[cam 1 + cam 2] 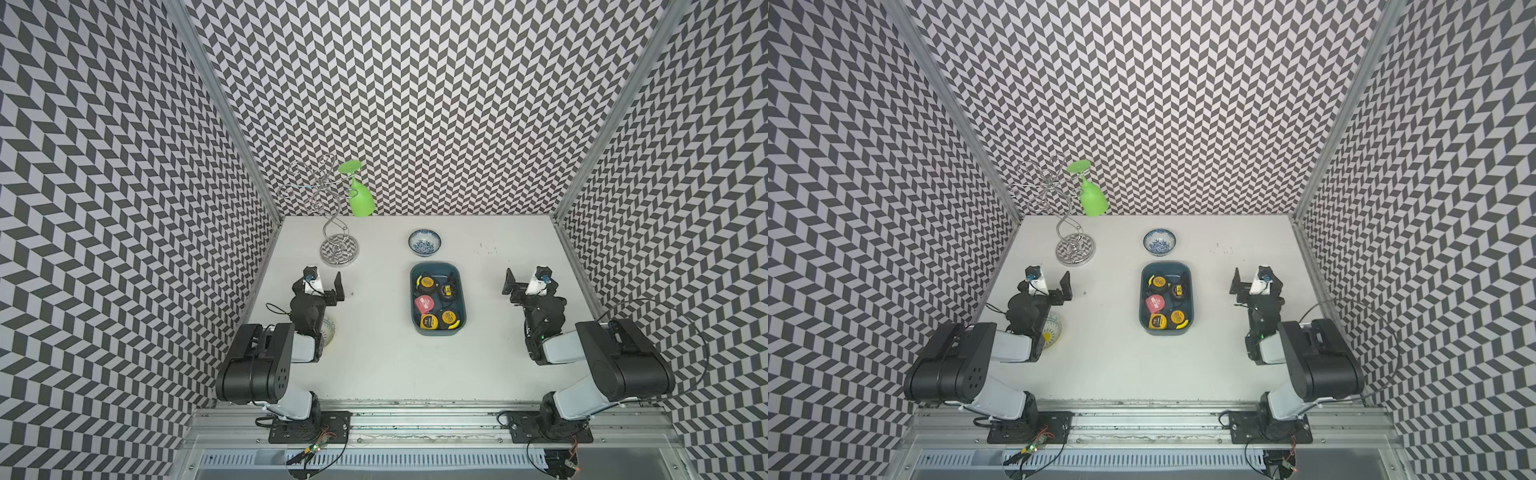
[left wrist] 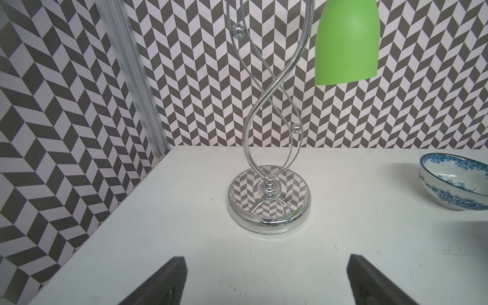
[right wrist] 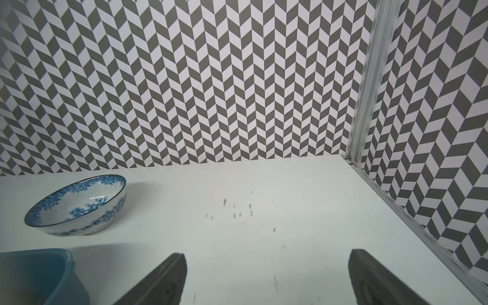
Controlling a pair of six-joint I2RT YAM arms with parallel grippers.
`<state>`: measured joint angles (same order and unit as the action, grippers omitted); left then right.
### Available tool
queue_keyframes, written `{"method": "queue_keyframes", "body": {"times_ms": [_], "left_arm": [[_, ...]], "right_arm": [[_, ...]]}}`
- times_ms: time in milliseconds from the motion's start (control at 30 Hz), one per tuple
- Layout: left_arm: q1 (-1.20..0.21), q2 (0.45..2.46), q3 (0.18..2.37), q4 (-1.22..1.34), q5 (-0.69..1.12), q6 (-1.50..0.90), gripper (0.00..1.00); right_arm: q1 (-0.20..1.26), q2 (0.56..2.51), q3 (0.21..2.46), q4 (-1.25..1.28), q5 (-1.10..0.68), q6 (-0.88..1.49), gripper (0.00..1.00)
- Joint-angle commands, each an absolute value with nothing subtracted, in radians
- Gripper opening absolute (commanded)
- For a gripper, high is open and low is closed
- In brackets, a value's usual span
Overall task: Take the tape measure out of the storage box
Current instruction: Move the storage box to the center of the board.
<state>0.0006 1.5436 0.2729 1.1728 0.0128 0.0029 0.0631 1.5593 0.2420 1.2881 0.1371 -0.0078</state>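
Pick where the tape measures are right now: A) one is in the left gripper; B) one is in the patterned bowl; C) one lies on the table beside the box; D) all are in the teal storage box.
D: the tape measures all lie inside the storage box, while the left gripper and right gripper are open and empty and the bowl holds none.

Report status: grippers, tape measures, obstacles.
Open and empty: left gripper, right gripper. Five tape measures inside storage box. Nothing over the box.
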Motion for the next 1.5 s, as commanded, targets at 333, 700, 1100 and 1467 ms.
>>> {"method": "queue_keyframes", "body": {"times_ms": [333,700,1100,1467], "left_arm": [[-0.003,1.545,0.29,1.161,0.017,0.009,1.0],[-0.043,1.461,0.495,0.748,-0.041,0.017,1.0],[-0.295,1.343,0.756,0.154,-0.032,-0.226,1.0],[-0.509,1.596,1.064,-0.219,0.141,-0.471,0.96]], "right_arm": [[0.06,1.569,0.239,1.341,0.13,-0.009,1.0],[0.092,1.446,0.37,0.978,0.232,0.001,1.0],[0.234,1.449,0.83,0.126,0.249,0.246,1.0],[0.327,1.333,0.823,-0.092,0.147,0.289,1.0]]}}
